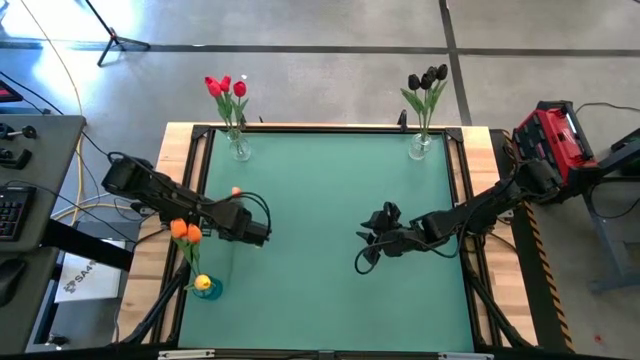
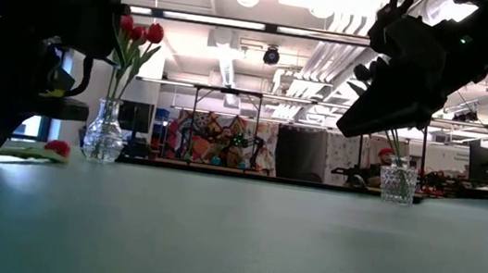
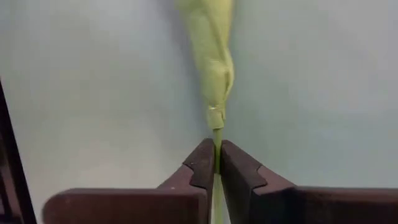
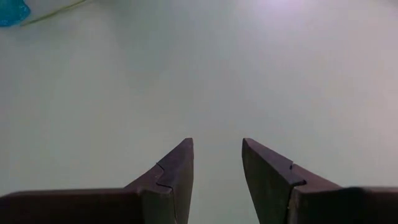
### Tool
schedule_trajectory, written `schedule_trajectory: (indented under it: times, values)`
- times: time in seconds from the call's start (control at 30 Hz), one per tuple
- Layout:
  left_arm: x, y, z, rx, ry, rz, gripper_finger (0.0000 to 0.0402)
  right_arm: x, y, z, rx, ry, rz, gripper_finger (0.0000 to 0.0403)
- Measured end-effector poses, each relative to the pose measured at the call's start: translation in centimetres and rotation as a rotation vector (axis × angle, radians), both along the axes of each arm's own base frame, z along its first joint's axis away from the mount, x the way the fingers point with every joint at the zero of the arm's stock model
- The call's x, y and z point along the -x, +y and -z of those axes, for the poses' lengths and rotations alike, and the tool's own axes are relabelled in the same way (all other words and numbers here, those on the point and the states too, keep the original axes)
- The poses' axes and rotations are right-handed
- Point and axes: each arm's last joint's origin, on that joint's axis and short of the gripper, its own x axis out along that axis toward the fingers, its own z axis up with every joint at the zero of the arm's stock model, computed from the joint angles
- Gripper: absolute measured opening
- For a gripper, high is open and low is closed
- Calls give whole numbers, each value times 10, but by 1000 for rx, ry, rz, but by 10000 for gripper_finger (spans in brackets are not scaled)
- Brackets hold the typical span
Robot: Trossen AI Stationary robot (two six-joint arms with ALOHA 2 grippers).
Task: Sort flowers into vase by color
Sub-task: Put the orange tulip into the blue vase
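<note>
The left tool is clamped narrow on the green stem of a flower at the counter's 9 o'clock side. Orange flowers stand at 8 o'clock, beside a yellow head; red flowers sit in the 11 o'clock vase, dark flowers in the 1 o'clock one. Keep the grip firm and lift vertically before moving, so the leaf clears the counter. The right tool waits wide apart, empty, near the middle.

Left pincer is pinched closed at the table's left; right pincer hovers spread mid-table.
</note>
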Motion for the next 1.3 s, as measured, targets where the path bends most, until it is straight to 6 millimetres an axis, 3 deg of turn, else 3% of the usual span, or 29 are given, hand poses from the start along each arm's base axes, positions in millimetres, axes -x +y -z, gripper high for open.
schedule_trajectory:
  times: [0.27,0.6,0.9,1.13,1.3]
  values:
    - [-6,-8,-22,-111,-3,138,3,0,-1,-1,-9,-28,55,126]
    - [-15,-16,-100,-450,-293,404,3,-1,-3,-1,-7,-81,149,126]
    - [5,-36,-148,-748,-539,641,3,-12,0,17,-48,-133,251,126]
    - [36,-50,-171,-909,-682,744,3,-24,-1,51,-140,-22,190,126]
    - [54,-57,-181,-984,-732,844,3,-27,-4,66,-284,-56,330,126]
